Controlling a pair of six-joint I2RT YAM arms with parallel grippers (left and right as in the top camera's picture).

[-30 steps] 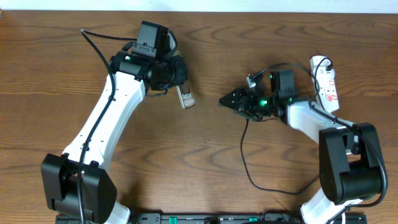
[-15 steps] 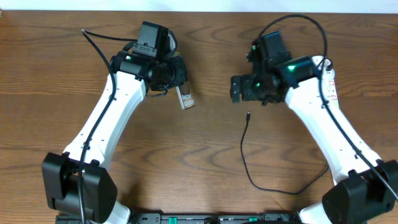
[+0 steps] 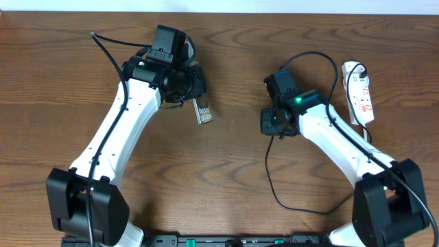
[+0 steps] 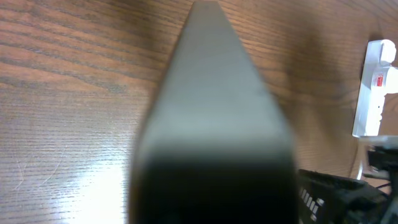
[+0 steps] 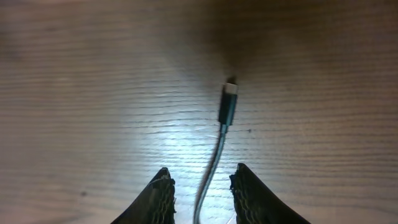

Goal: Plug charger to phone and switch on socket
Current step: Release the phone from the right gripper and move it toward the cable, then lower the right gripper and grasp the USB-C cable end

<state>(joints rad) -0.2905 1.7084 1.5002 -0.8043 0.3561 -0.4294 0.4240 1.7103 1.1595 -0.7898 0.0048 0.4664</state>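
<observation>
Right wrist shows open, empty right fingers [image 5: 157, 194] straddling the charger [image 5: 227, 107]; best closed nearer its tip. Left fingers [image 3: 190, 96] clamp the phone [image 3: 202, 110].

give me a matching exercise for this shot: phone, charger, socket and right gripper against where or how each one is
Things
1. phone
2. charger
3. socket
4. right gripper

States
A. white, lying at the right side of the table
B. open, straddling a thin black cable
C. held by the left gripper
D. loose on the table, tip plugged into nothing

Pairs: 1-C, 2-D, 3-A, 4-B
</observation>
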